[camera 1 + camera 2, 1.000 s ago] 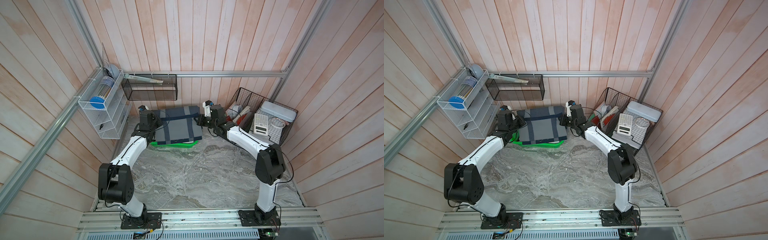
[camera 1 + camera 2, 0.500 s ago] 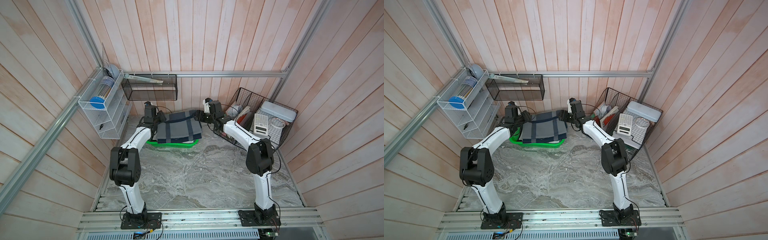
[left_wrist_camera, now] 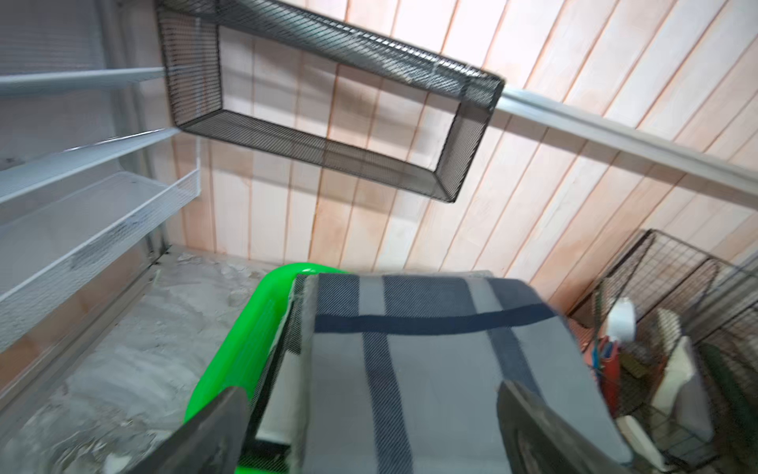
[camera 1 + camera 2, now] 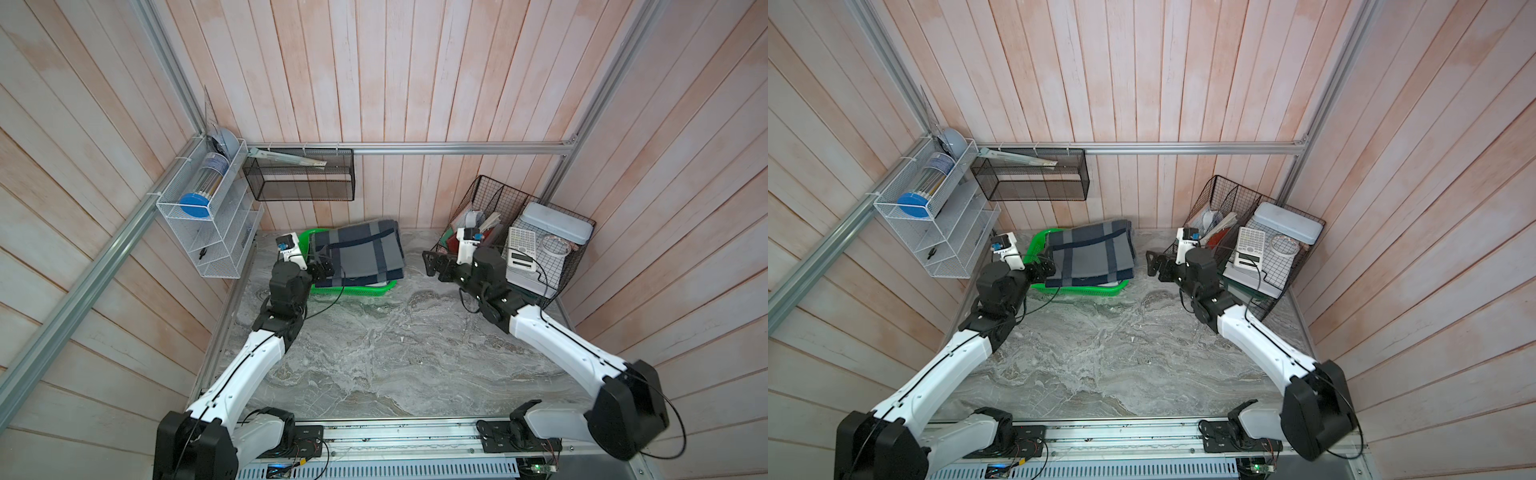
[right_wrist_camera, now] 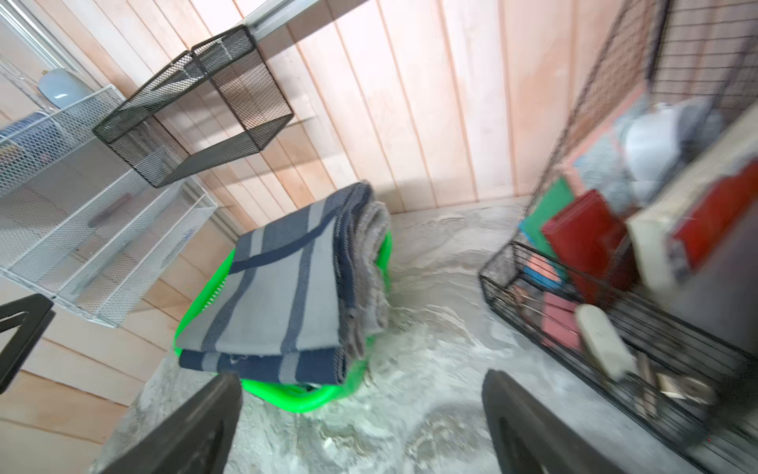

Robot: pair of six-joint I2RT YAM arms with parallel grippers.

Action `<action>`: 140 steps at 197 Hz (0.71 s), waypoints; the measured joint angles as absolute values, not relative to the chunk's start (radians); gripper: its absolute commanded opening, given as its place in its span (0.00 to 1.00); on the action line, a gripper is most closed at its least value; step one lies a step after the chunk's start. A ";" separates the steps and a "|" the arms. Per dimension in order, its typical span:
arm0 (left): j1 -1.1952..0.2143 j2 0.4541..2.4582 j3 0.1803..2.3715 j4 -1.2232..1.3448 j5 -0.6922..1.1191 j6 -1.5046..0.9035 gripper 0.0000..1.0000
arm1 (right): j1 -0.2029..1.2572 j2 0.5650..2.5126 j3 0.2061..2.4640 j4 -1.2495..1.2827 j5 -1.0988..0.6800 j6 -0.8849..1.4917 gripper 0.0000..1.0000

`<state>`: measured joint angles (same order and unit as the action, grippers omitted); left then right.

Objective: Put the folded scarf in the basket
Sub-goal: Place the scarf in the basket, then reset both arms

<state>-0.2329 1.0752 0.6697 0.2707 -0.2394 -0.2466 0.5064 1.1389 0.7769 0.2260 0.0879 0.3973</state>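
Contents of the bay, as seen from the near edge:

1. Folded scarf [image 4: 358,248]: grey with navy stripes, a thick rectangular stack. It lay on the basket at the far left of the marble tabletop [image 4: 395,353], covering most of it, and its right edge reached past the rim.
2. Basket [image 4: 353,291]: shallow, bright green plastic, perforated. Only the left and near rims showed around the cloth.
3. Left gripper [image 4: 322,267]: jaws spread wide and holding nothing, at the near left corner of the scarf. Whether a finger brushed the cloth could not be told.
4. Right gripper [image 4: 432,264]: jaws spread wide and empty, over bare tabletop between the basket and the wire desk organizer [image 4: 557,274], clear of the scarf.
5. Organizer contents: a calculator [image 4: 521,249], a pale lidded box [image 4: 557,222], and red and green flat items.
6. Black mesh wall bin [image 4: 299,178]: hung on the far wall above the basket.
7. White wire shelf [image 4: 208,232]: mounted on the left wall.
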 measured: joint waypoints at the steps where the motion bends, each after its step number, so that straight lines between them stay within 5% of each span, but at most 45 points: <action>1: -0.232 1.073 0.660 0.274 -0.243 -0.244 1.00 | 0.506 1.133 0.770 0.226 0.093 0.394 0.98; 65: -0.199 1.045 0.315 0.472 -0.416 -0.119 1.00 | 0.413 0.712 0.199 0.419 0.525 0.141 0.98; 140: -0.077 1.304 0.216 0.816 -0.398 -0.066 1.00 | 0.173 1.015 0.170 0.579 0.542 0.099 0.98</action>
<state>-0.0772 1.3041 0.2165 0.8158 -0.3985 -0.0662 0.1726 1.0145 0.1696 0.5789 0.5423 0.0994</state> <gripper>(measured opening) 0.998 0.978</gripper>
